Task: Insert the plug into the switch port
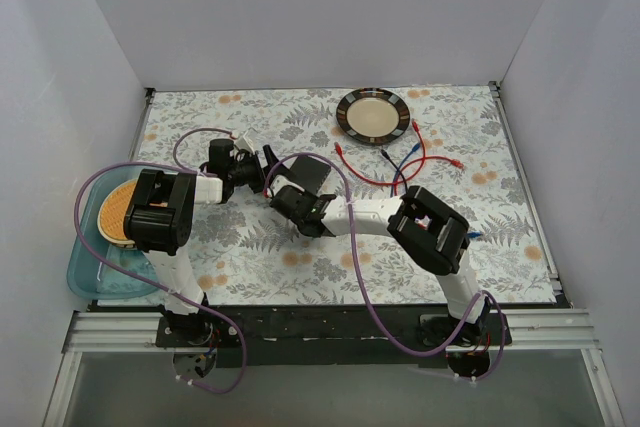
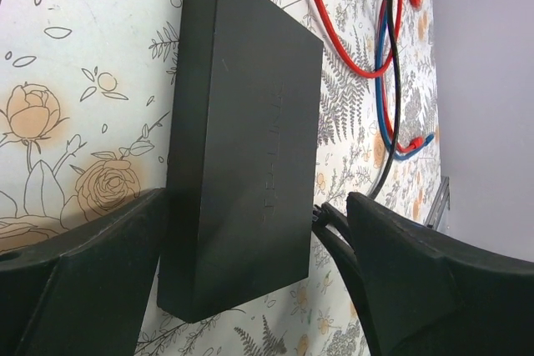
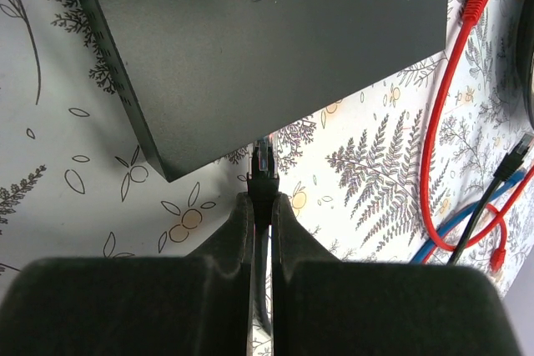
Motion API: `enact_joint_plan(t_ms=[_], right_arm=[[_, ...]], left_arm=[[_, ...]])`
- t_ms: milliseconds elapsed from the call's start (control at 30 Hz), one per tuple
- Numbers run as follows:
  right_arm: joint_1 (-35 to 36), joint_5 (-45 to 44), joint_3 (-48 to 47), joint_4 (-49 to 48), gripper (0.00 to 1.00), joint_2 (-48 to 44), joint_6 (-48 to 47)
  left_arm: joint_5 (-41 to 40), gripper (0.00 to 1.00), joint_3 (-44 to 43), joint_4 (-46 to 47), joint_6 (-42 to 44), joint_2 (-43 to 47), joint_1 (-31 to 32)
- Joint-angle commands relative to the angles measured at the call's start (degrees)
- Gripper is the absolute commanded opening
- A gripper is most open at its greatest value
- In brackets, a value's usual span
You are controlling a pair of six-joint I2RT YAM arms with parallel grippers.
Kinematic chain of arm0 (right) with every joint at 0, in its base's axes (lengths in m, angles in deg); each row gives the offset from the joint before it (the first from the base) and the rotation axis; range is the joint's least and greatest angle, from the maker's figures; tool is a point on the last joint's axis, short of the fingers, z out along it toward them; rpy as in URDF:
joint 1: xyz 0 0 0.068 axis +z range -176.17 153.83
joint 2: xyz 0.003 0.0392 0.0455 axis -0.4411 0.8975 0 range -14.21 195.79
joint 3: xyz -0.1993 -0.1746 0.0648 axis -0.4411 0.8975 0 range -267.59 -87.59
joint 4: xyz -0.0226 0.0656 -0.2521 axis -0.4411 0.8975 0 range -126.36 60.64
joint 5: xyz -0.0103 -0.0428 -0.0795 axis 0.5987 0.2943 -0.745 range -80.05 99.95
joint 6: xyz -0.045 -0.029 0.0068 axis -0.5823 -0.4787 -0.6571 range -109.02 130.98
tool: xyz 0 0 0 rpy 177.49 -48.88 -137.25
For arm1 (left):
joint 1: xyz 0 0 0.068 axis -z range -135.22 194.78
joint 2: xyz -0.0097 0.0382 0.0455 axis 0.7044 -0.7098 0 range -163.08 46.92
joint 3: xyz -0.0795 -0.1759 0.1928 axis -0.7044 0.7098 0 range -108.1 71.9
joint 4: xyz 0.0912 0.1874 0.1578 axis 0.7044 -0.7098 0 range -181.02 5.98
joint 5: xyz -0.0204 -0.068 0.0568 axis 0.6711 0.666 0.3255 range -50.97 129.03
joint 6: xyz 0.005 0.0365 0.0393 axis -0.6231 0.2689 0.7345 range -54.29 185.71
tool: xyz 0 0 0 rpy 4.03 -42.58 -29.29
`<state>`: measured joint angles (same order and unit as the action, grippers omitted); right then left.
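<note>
The black switch box (image 3: 267,47) lies flat on the flowered cloth, left of centre in the top view (image 1: 314,173). My right gripper (image 3: 263,199) is shut on a black plug (image 3: 264,164) whose clear tip meets the box's near long edge. The switch port is hidden under that edge. My left gripper (image 2: 254,206) stands open astride the box's (image 2: 242,139) near end. Its left finger (image 2: 83,281) is close against one side. A gap separates the right finger (image 2: 442,289) from the other side.
Loose red (image 3: 442,106), blue (image 3: 442,239) and black (image 3: 501,177) cables lie on the cloth right of the box. A dark-rimmed round plate (image 1: 372,113) sits at the back. A blue bin (image 1: 85,272) holding an orange dish stands at the left edge.
</note>
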<state>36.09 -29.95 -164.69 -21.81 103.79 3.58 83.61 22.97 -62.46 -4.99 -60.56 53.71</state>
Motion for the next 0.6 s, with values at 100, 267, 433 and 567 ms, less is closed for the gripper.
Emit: enact_joint_plan(t_ms=[100,267,433,567], right_arm=[[-0.38,15.99,4.31,-14.01,0.01,-0.48,4.06],[-0.47,20.21,7.49,-17.35,0.01,-3.29,3.27],[-0.56,25.03,9.51,-19.99,0.01,-5.67,2.30],[-0.56,28.91,9.34,-19.73,0.01,-6.02,0.46]], left_arm=[[11.59,0.86,3.66,-5.04,-5.68,1.22,3.29],[12.55,0.86,3.93,-4.86,-5.85,1.57,3.29],[12.82,0.86,4.28,-5.65,-5.59,2.28,3.20],[12.73,0.86,4.19,-6.44,-4.89,3.06,3.29]])
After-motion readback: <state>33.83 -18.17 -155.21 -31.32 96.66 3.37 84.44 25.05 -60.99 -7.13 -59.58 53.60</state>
